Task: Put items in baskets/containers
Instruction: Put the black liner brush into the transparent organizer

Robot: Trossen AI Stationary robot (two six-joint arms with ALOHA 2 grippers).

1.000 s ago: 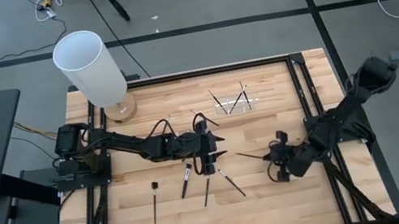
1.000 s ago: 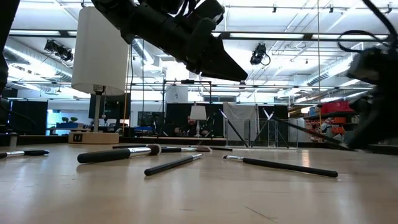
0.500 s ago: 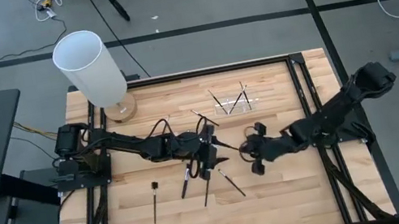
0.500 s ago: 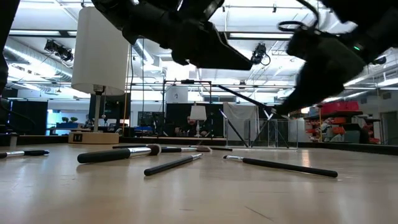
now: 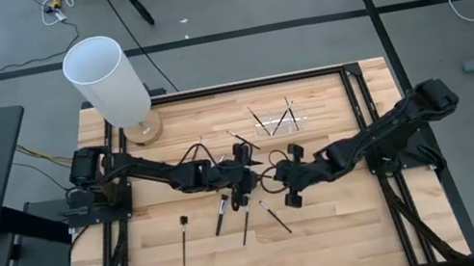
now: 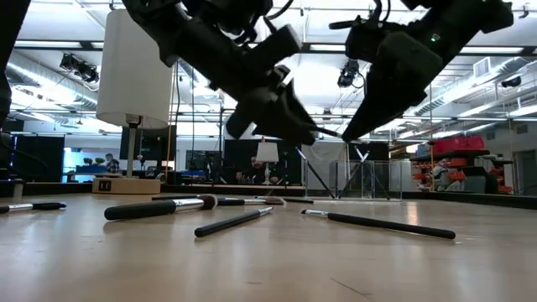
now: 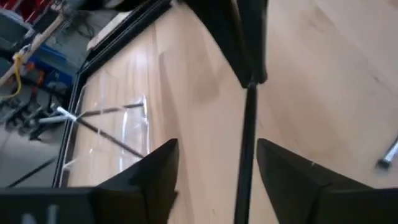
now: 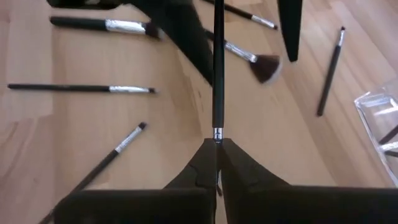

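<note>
My right gripper is shut on a thin black brush and holds it in the air over the table's middle. The brush's free end reaches into the gap of my open left gripper, whose fingers stand on either side of it; I cannot tell whether they touch it. Several more brushes lie flat on the wood below both grippers. The clear holder stands at the far middle with a few brushes leaning in it. My right gripper pinches the brush between its two fingers at the silver ferrule; what lies behind that is hidden between the fingers. The fingers come from the table's right, slanting down, and the handle runs straight on ahead of them. The brush is lifted clear of the table.
A tall white cylinder on a round wooden base stands at the far left corner. One thin brush lies just left of the holder. Black frame rails border the tabletop. Bare wood lies near the front edge.
My right gripper has risen and gone toward the table's left with the brush, up to my left gripper, so that the handle now points into its gap. My left gripper has rolled about its own line and stayed roughly in place.
</note>
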